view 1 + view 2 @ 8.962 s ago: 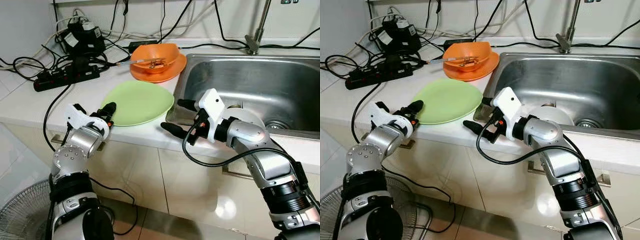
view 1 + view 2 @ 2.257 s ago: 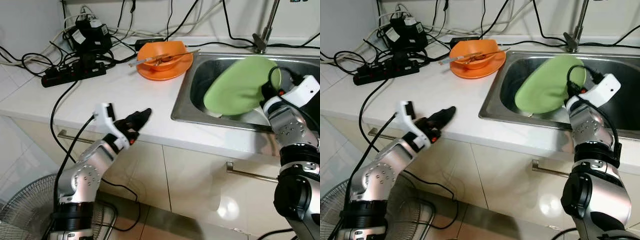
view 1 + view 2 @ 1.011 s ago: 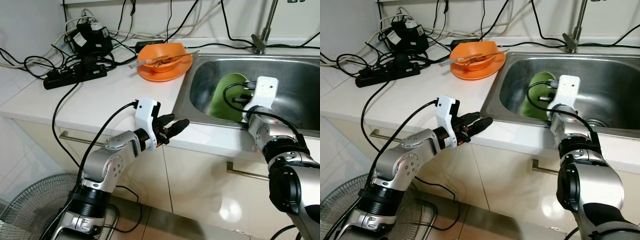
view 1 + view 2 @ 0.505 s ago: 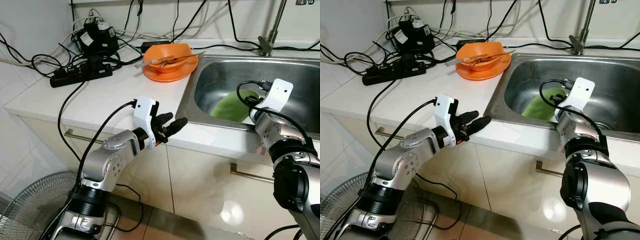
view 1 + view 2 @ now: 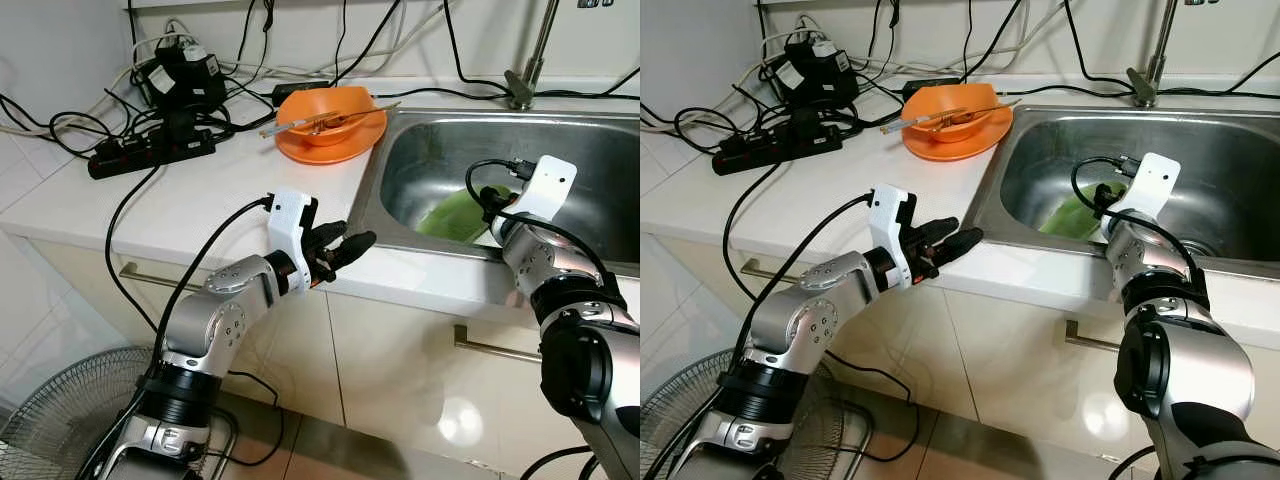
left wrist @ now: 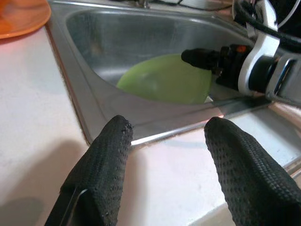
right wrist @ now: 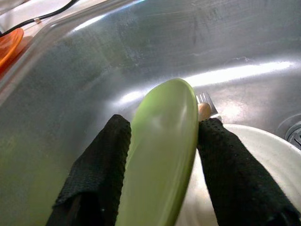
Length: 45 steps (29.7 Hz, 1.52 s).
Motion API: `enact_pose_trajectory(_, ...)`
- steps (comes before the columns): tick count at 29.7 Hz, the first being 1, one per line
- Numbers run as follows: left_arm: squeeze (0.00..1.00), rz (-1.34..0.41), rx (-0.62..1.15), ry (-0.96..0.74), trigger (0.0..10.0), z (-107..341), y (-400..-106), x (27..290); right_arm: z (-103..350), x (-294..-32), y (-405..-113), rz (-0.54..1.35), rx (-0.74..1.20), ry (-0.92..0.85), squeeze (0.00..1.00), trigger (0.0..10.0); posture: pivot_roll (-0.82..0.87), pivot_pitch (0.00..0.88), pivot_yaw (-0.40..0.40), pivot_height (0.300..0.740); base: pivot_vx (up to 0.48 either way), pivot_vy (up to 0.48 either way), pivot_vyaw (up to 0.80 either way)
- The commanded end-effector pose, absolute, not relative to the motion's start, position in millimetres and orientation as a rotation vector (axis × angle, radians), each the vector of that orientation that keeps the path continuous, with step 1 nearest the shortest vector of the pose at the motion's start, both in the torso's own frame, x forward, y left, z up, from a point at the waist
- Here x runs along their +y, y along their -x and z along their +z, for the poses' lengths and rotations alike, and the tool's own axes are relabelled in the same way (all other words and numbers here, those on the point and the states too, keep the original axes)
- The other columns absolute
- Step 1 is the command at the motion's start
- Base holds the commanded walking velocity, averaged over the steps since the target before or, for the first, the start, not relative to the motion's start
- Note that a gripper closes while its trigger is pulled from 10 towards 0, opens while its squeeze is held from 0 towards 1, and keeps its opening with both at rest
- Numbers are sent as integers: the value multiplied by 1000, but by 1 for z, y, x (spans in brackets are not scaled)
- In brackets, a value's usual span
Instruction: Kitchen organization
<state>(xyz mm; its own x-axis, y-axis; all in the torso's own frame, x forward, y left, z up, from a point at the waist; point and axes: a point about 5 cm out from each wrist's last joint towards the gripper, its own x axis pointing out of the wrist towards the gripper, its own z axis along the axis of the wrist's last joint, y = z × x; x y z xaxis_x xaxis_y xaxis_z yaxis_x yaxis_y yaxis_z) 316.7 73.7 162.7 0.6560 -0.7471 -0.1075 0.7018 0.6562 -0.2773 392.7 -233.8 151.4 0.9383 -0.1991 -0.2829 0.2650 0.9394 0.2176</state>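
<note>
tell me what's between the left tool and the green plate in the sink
From the left tool, a strip of bare white counter, then the sink's steel rim and wall, then the green plate. Nothing else lies there, as the left wrist view shows.

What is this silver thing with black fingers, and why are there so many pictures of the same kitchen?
It is a robot that helps in the kitchen. It has two silver arms, and each ends in a gripper with two long black fingers.

Two pictures come from cameras in its head, like eyes looking down at the counter. The other two come from little cameras on its wrists, looking along the fingers.

The right gripper is down in the metal sink, holding a green plate by its edge, one finger on each side. A white dish lies in the sink under it.

The left gripper hovers open over the white counter, holding nothing.

Farther back sit an orange bowl on an orange plate, with chopsticks across it, and a black power strip with lots of cables.
</note>
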Motion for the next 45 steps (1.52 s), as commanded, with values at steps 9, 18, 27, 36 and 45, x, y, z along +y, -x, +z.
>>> enact_pose_trajectory(9,0,-839,243,138,10000,164,-322,80,115,-218,-381,-99,421,34,1000,10000,5,0,161,740,0,0,0)
enact_pose_trajectory(18,0,-848,243,140,10000,163,-321,78,128,-247,-379,-276,315,103,1000,10000,-4,0,160,740,0,0,0)
enact_pose_trajectory(27,0,-847,248,151,10000,161,-320,77,138,-256,-380,-342,262,78,1000,10000,-4,0,158,740,0,0,0)
enact_pose_trajectory(36,0,-790,153,146,10000,168,-323,80,158,-247,-388,-293,108,49,1000,10000,-4,0,157,740,0,0,0)
enact_pose_trajectory(45,0,-612,-18,134,10000,180,-320,93,175,-222,-390,-154,-87,99,1000,10000,-21,0,143,740,0,0,0)
